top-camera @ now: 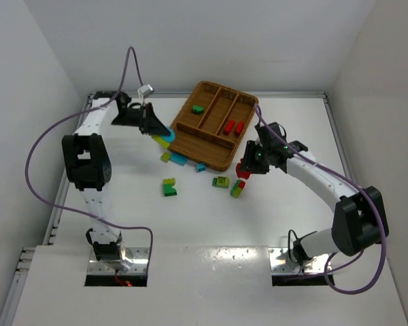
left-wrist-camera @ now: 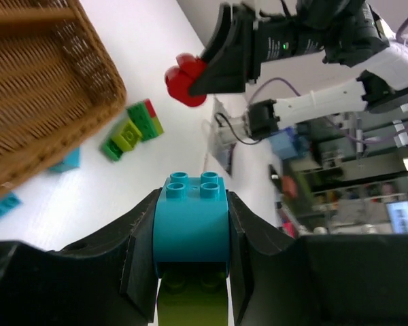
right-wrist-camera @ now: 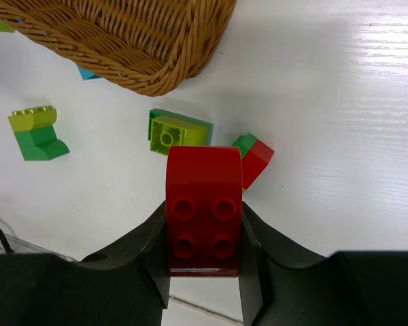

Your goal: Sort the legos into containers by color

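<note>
Left pincer (top-camera: 156,130) is clenched on a teal-blue rounded plastic brick (left-wrist-camera: 194,217) with four studs, with a lime-green brick (left-wrist-camera: 194,305) stuck to its inner end. It hangs just beside the left near corner of the brown woven wicker tray (top-camera: 194,146), which sits toward the far edge of the white table (top-camera: 190,231). Its white arm rises from the base at the near edge, runs along the left edge, folds at a black elbow and turns right toward the tray. Right pincer (right-wrist-camera: 204,217) grasps a red rounded brick (right-wrist-camera: 204,204) between both fingers, above the table just off the tray's near right corner. That arm climbs from its base at the near edge, bends at a black elbow near the right edge and reaches left and away. Inside the tray a green brick (top-camera: 198,109) lies in the left compartment and two red bricks (top-camera: 229,126) lie side by side further right. Loose on the table before the tray lie a green-and-lime stack (top-camera: 169,187), a lime-topped green brick (top-camera: 221,181), a red, green and lime cluster (top-camera: 237,189) and some light blue and lime pieces (top-camera: 179,159)
</note>
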Available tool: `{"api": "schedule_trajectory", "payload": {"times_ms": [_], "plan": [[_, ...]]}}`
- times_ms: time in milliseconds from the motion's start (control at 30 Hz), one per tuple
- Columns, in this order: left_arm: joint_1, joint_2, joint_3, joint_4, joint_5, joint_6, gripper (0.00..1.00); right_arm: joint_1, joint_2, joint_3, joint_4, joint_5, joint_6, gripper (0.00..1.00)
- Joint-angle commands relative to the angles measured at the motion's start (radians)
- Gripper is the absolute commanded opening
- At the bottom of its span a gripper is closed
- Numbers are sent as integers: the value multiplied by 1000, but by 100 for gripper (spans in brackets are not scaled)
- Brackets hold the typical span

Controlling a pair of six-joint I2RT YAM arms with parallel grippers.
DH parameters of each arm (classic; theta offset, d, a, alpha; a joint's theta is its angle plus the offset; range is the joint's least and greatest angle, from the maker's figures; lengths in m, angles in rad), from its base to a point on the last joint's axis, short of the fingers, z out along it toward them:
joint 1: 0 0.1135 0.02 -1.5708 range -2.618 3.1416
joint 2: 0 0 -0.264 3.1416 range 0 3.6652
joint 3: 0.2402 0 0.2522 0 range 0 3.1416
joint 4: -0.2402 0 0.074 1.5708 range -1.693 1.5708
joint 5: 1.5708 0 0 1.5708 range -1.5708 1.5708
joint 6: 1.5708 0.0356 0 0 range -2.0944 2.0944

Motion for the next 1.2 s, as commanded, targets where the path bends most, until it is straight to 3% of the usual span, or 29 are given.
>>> {"api": "schedule_trajectory", "payload": {"times_ms": [0,33,67,133,167,333,533,733,767,833,867,900,967,1033,1167], "plan": [[28,-7,189,17,-36,-129,0,5,-25,50,6,-15,3,15],[37,-6,232,173,-98,-368,0,5,-25,50,6,-15,3,15],[38,-46,190,366,-407,-593,0,5,-25,50,6,-15,3,15],[22,-274,57,702,-756,-836,0,5,-25,50,6,-15,3,15],[22,-317,2,733,-856,-855,0,5,-25,50,6,-15,3,15],[2,-252,101,575,-939,-832,0,5,-25,50,-3,-15,-6,15],[-71,-414,-279,646,-1338,-867,0,5,-25,10,8,-24,-6,15],[-125,-461,-552,744,-1438,-933,0,5,-15,10,29,-42,-15,15],[-136,-461,-574,773,-1438,-944,4,5,-15,10,29,-42,-15,15],[-148,-461,-597,782,-1438,-944,31,5,-5,10,38,-51,-15,15],[-160,-448,-597,782,-1438,-944,47,5,-5,10,39,-51,-15,15],[-160,-438,-583,770,-1429,-933,73,5,-5,10,39,-51,-15,15],[-170,-428,-574,759,-1429,-933,90,5,-5,10,48,-51,-15,15],[-191,-428,-539,732,-1429,-924,98,5,-5,10,48,-61,-15,15],[-232,-490,-468,699,-1443,-915,98,5,-5,10,48,-82,-35,15]]}}
